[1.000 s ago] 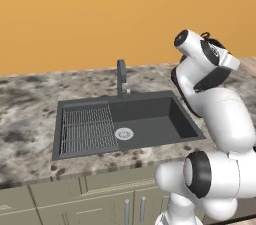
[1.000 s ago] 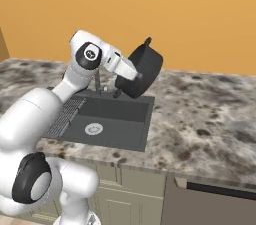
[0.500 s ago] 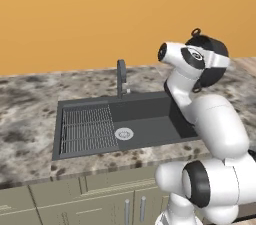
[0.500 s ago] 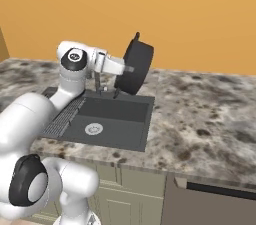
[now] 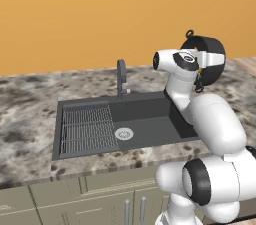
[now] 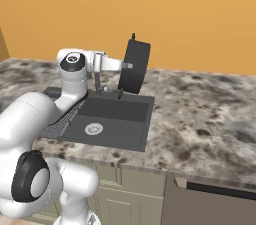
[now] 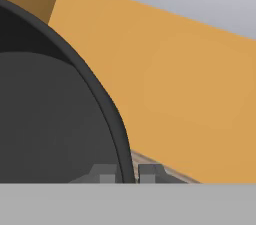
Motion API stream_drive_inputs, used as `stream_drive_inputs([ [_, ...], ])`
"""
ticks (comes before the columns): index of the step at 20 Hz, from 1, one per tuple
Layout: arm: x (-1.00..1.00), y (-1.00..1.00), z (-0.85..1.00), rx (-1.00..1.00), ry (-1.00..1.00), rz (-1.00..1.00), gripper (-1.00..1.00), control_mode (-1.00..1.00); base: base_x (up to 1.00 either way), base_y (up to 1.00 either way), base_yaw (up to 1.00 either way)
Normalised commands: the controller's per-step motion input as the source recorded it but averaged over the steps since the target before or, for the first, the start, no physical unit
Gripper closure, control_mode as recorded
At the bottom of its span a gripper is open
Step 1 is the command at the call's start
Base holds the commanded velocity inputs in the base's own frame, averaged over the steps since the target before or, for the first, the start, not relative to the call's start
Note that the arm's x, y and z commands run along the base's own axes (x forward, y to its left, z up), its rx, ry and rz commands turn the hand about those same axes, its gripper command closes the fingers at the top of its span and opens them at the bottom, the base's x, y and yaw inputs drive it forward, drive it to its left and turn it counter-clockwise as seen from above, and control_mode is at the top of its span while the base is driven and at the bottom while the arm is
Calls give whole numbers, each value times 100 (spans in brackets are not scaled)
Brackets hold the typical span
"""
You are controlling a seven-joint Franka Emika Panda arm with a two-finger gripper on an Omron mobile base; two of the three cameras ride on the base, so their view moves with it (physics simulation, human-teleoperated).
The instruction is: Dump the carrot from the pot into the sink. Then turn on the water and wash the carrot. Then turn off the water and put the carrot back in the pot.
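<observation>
My gripper (image 6: 125, 65) is shut on the rim of the dark pot (image 6: 137, 66), which it holds up in the air, tipped fully on its side. The pot hangs over the back right corner of the sink (image 6: 120, 119). In the left base view the pot (image 5: 212, 44) sits behind the hand, and a tiny orange-green sliver (image 5: 199, 74) at its lower rim may be the carrot. The hand view has the pot's rim and dark wall (image 7: 45, 119) clamped between the fingertips of the gripper (image 7: 127, 173). The sink basin (image 5: 150, 124) shows no carrot in it.
A wire rack (image 5: 87, 129) fills the sink's left half, with the silver drain (image 5: 124, 133) beside it. The dark faucet (image 5: 121, 76) stands at the sink's back edge. Speckled stone counter (image 6: 200, 114) stretches to the right, with an orange wall behind it.
The hand has rolled and the pot has turned from a slant to fully on its side, staying over the sink's back right corner. The arm's upper links swung left.
</observation>
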Motion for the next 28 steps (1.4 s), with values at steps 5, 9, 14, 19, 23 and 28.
stream_drive_inputs([
  [5,37,7,0,-8,4,0,100,-100,0,0,0],
  [9,20,9,0,-9,0,0,100,-100,0,0,0],
  [14,1,16,0,-12,0,0,100,-100,0,0,0],
  [19,9,2,0,-8,0,0,100,-100,0,0,0],
  [23,22,0,0,-4,0,0,100,-100,0,0,0],
  [28,35,0,0,-3,0,0,100,-100,0,0,0],
])
